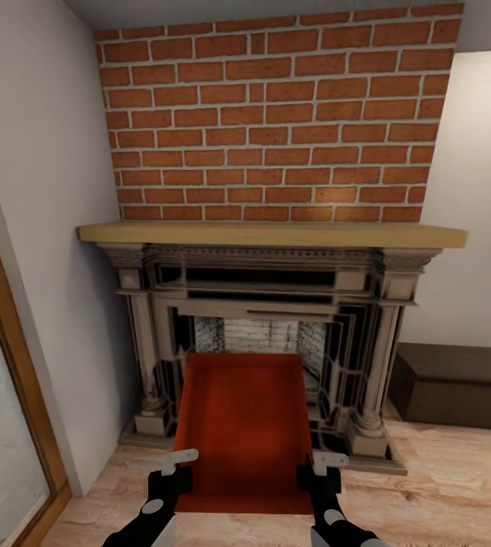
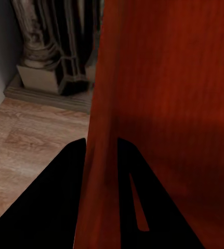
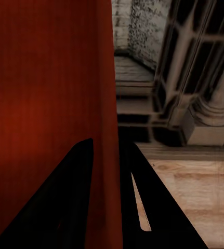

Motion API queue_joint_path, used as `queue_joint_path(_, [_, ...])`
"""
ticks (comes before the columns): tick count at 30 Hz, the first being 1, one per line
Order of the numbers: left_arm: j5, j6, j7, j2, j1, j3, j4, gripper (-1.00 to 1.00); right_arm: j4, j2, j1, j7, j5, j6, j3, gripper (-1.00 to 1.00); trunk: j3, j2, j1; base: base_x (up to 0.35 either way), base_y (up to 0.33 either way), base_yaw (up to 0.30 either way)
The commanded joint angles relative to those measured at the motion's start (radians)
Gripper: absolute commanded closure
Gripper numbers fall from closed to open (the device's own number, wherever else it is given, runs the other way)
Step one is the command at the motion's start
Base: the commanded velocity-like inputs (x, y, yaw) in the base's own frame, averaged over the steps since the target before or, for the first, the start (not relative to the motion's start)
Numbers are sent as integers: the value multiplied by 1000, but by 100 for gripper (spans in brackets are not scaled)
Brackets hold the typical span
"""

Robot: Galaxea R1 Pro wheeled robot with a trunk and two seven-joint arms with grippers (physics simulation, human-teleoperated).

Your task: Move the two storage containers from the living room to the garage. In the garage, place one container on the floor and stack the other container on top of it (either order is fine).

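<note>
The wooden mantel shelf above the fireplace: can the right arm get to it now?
Probably not: the right gripper and left gripper each pinch a wall of the orange-red container, well below the mantel shelf.

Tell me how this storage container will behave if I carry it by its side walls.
The storage container looks stiff: its thin walls stay straight between the left tool and right tool. It probably weighs little. Gripped only at the near end, it may tilt forward.

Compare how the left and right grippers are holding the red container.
The left gripper clamps the storage container on its left wall; the right gripper clamps its right wall. Beyond the left gripper stands a fireplace column base; beyond the right gripper, the firebox opening. Both straddle a thin wall.
</note>
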Motion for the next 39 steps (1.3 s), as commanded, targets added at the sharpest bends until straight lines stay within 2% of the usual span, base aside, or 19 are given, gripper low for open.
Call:
queue_joint_path(1, [22, 59, 7, 1, -1, -21, 4, 100, -2, 0, -2, -38, -1, -10, 60, 100, -1, -1, 0, 0, 0, -284])
queue_joint_path(28, [23, 59, 5, 1, -1, -23, 4, 100, -2, -4, -2, -34, 0, -10, 60, 100, -1, -1, 0, 0, 0, -286])
queue_joint_path(30, [23, 59, -2, 1, -1, -24, 4, 100, -2, -4, -2, -34, 0, -10, 60, 100, -1, -1, 0, 0, 0, -286])
queue_joint_path(35, [25, 59, -64, 3, -1, -18, 6, 100, -2, -4, -2, -34, 0, -10, 60, 100, -1, -1, 0, 0, 0, -286])
queue_joint_path(39, [26, 58, -77, 3, -1, -15, 7, 100, -2, -4, -2, -34, 0, -10, 60, 100, -1, -1, 0, 0, 0, -286])
